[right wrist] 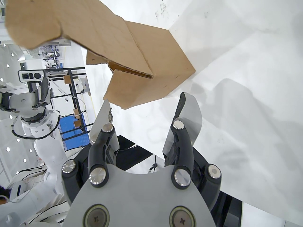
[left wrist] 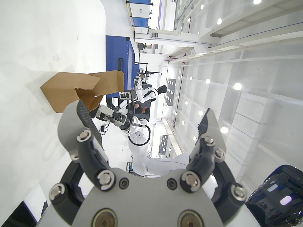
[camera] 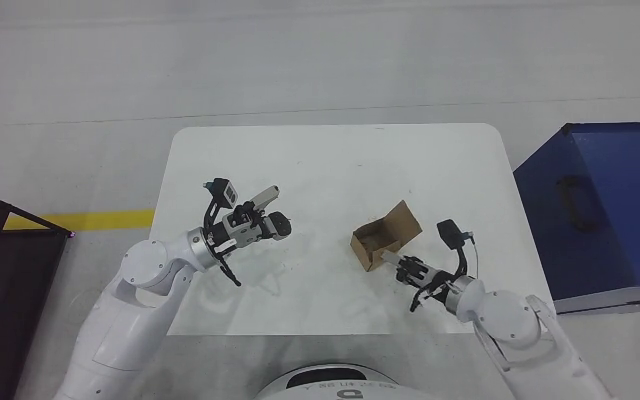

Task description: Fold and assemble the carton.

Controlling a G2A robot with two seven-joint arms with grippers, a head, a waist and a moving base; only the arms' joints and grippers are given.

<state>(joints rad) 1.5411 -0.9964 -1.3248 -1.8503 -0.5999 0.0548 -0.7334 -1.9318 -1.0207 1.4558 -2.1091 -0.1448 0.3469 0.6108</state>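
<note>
Right of centre in the top view, the small brown cardboard carton [camera: 385,237] sits on the white rounded table [camera: 330,170] with its flap up, and the right gripper [camera: 402,266] is just beside it. Left wrist view: the left gripper [left wrist: 142,116] is spread wide and holding nothing, with the carton [left wrist: 64,90] well beyond it. Right wrist view: the right gripper [right wrist: 144,102] is partly open and closing, carton [right wrist: 153,55] just past its fingertips.

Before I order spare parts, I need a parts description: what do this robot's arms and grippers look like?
Both glossy white, rounded arms end in black-and-silver wrists. The left gripper and right gripper match: a grey metal plate with silver bolts, black linkages, and two pale grey curved fingers with black ribbed pads. A thin black cable loops by the right wrist.
</note>
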